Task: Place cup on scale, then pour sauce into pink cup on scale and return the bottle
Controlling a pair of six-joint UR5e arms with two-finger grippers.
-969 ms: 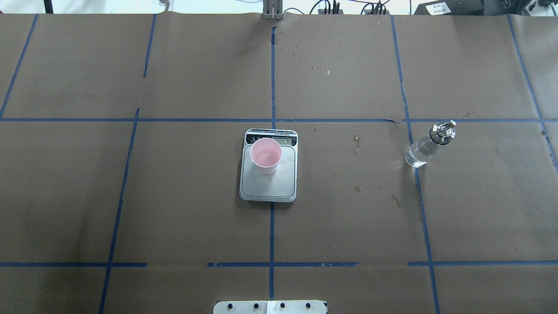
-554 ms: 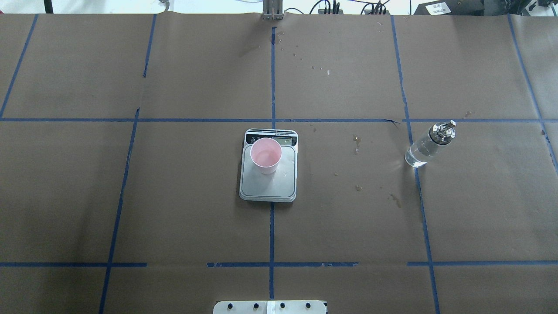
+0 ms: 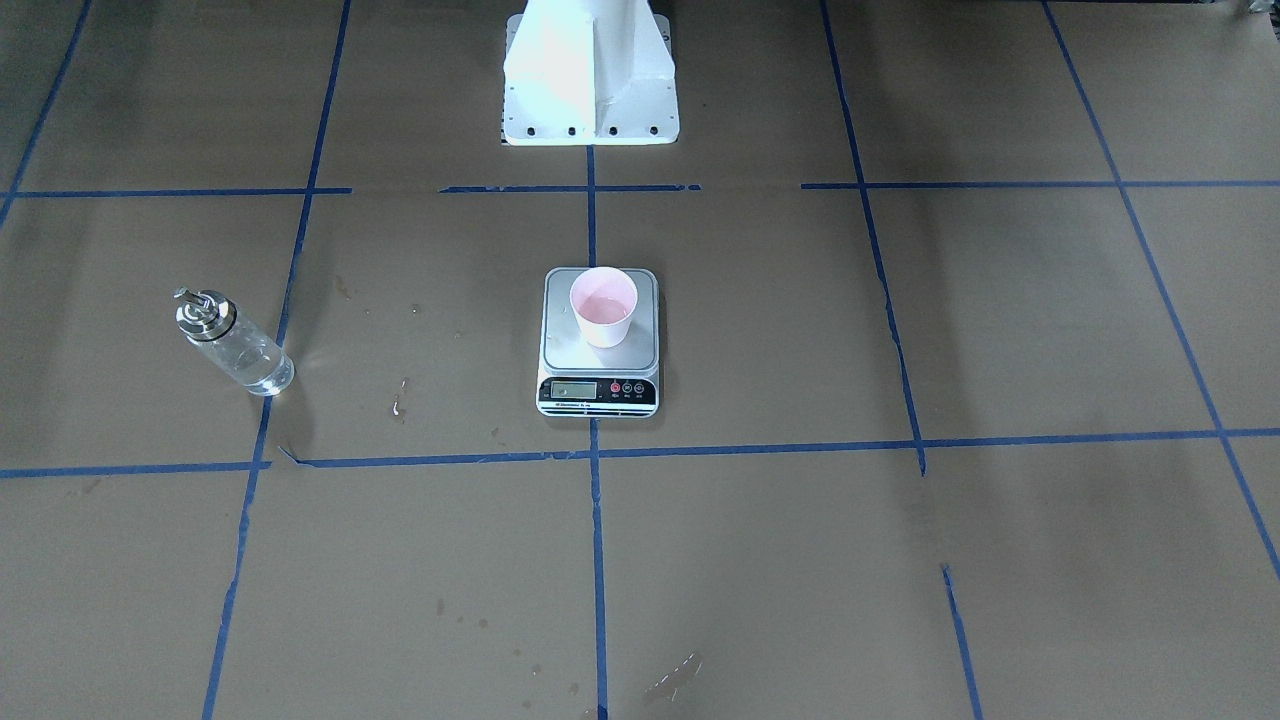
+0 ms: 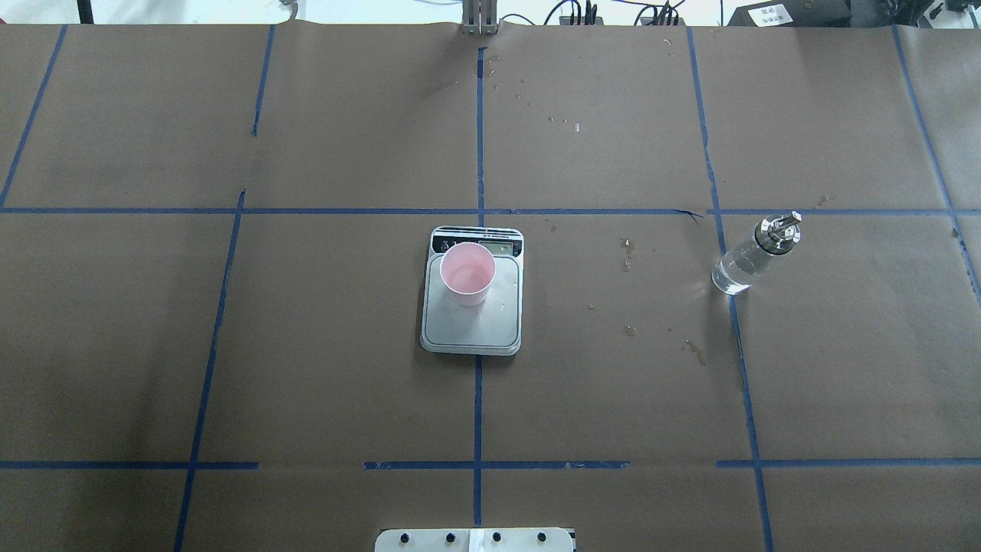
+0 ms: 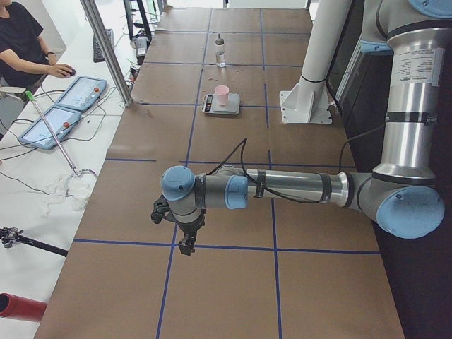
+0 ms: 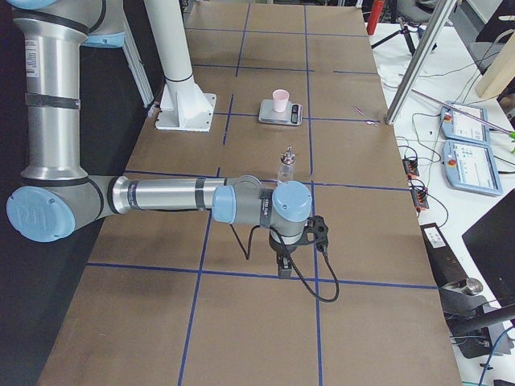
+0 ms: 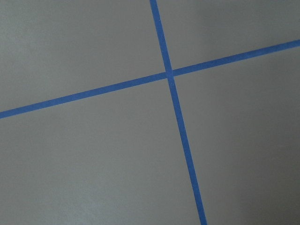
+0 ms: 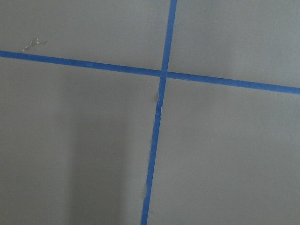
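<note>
The pink cup [image 4: 467,273] stands upright on the steel scale [image 4: 471,322] at the table's middle; both show in the front view, cup [image 3: 603,306] on scale [image 3: 598,392]. A little clear liquid lies in the cup. The clear bottle [image 4: 755,254] with metal spout stands upright on the table to the right, apart from the scale; the front view shows it [image 3: 232,343] at left. My left gripper [image 5: 186,244] hangs far from the scale at the table's left end. My right gripper [image 6: 285,265] hangs at the right end, near the bottle [image 6: 286,166]. I cannot tell whether either is open.
Blue tape lines cross the brown paper table cover. Small wet spots [image 4: 628,330] lie between scale and bottle. The robot's white base [image 3: 589,75] stands behind the scale. An operator [image 5: 25,42] sits beside tablets at the far side.
</note>
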